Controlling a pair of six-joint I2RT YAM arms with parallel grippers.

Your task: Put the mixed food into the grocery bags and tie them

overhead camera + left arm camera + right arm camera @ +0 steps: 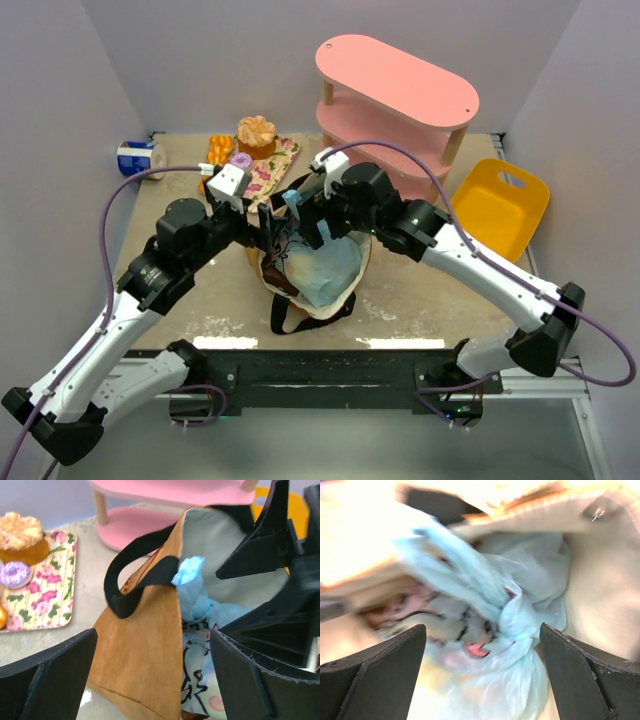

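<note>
The tan canvas tote [300, 292] stands at the table's middle with its black strap [125, 580] arching up. Inside it sits the light-blue plastic bag [328, 268], its top twisted into a knot [516, 626]. My left gripper [268, 228] is open at the tote's left rim. In the left wrist view the tote's wall [145, 650] runs between the spread jaws of that gripper [152, 680] without being pinched. My right gripper [312, 234] hangs open inside the tote's mouth. It [482, 675] straddles the knotted bag, holding nothing. The mixed food is hidden.
A floral tray [275, 165] behind the tote carries an orange-frosted cupcake [256, 135] and a purple doughnut [13, 573]. A pink three-tier shelf [400, 90] stands at the back right, a yellow basket [500, 205] at the right, and a blue-and-white can [138, 158] at the back left.
</note>
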